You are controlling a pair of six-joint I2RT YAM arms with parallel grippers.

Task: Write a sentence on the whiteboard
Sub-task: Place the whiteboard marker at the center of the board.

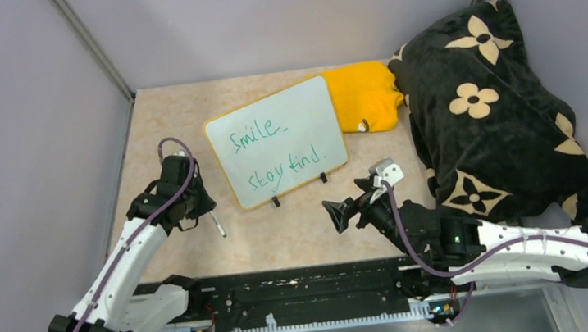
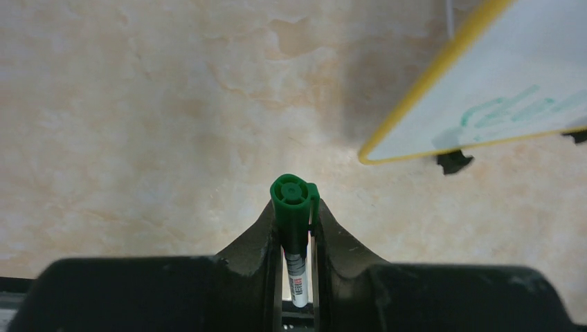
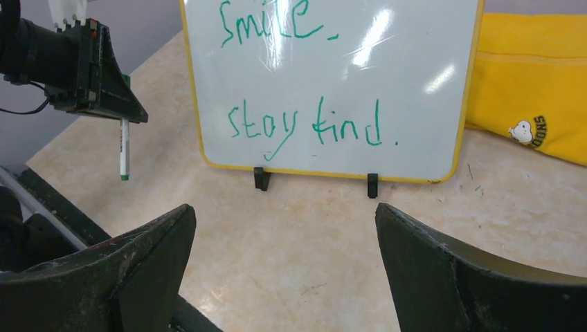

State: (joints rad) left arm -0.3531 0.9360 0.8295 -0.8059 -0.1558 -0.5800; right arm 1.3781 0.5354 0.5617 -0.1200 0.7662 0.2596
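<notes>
Left gripper [image 1: 193,212] clamped narrow on a green marker [image 2: 291,200], with the green cap up at the fingers and the white barrel down toward the table. It sits just left of the whiteboard [image 1: 302,116], off its near-left corner, and the marker is clear of the board. Whiteboard is mid-table, yellow rim, propped on two black clip feet [image 3: 261,178].

The sentence [image 3: 304,126] is on it in green, two lines: "Smile" on top, "stay find." below. Yellow cloth [image 1: 364,93] lies against the board's far-right edge.

Right gripper [image 1: 353,198] has jaws wide with nothing between them. It is well above the table, near the board's right foot and apart from it, facing the writing. Black blanket with cream flower print [image 1: 490,104] is heaped at far right, touching the cloth.
</notes>
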